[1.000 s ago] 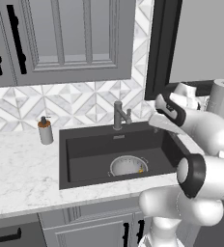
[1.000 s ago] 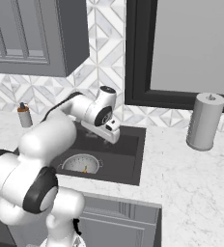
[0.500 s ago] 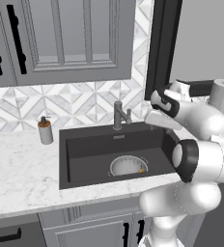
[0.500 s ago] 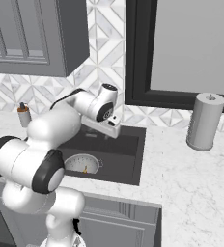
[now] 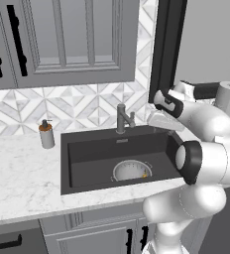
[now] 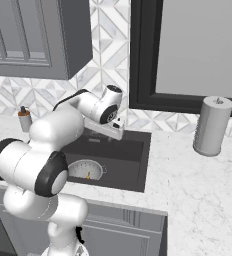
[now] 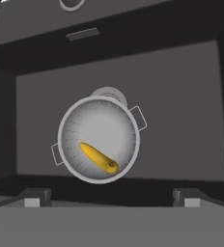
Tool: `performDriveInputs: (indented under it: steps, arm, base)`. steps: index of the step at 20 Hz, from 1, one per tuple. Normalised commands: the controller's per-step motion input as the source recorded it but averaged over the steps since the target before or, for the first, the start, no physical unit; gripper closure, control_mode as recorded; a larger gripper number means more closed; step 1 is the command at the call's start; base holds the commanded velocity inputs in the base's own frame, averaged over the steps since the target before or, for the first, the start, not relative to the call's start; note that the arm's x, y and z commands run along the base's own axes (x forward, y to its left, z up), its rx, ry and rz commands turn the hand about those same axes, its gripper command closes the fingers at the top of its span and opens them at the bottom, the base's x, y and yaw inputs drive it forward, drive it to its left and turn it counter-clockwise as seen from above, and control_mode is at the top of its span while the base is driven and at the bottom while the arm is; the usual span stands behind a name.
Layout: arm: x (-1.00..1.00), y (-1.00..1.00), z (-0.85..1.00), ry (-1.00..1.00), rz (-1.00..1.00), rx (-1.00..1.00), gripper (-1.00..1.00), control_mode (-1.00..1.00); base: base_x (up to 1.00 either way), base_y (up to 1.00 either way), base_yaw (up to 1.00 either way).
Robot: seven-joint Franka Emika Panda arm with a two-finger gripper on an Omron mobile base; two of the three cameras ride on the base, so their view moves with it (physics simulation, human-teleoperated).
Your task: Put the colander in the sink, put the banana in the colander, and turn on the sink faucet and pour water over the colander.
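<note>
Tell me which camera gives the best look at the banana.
The hand view: it looks straight down into the colander, so the whole banana lies in plain sight. The left base view catches just a yellow speck at the rim, and the right base view a thin sliver.

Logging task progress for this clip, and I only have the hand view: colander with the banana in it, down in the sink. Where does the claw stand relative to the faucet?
Observer: The claw hangs above the sink's front middle, in front of the sink faucet, not touching it.
Operator: Is water running?
Observer: No stream shows from the spout in the left base view.
Operator: Anything else on the counter?
Observer: A soap dispenser stands left of the sink, and a paper towel roll stands to its right.
</note>
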Motion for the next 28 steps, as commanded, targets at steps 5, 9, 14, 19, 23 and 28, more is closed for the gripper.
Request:
performDriveInputs:
  steps: [5,9,14,19,23,28]
  arm:
    - [0.07,-0.02,0.00,-0.06,0.00,0.00,-1.00,-1.00]
    - [0.07,-0.14,0.00,-0.06,0.00,0.00,-1.00,-1.00]
    - [0.08,-0.19,0.00,-0.09,0.00,0.00,-1.00,-1.00]
    - [0.10,-0.26,0.00,-0.08,0.00,0.04,-1.00,-1.00]
    - [0.26,-0.09,0.00,-0.10,0.01,0.08,-1.00,-1.00]
    - [0.29,0.00,0.00,-0.12,0.02,0.11,-1.00,-1.00]
  base:
    - [0.00,0.00,0.00]
    - [0.00,0.00,0.00]
    - [0.00,0.00,0.00]
    - [0.00,0.00,0.00]
    - [0.00,0.00,0.00]
    - [0.00,0.00,0.00]
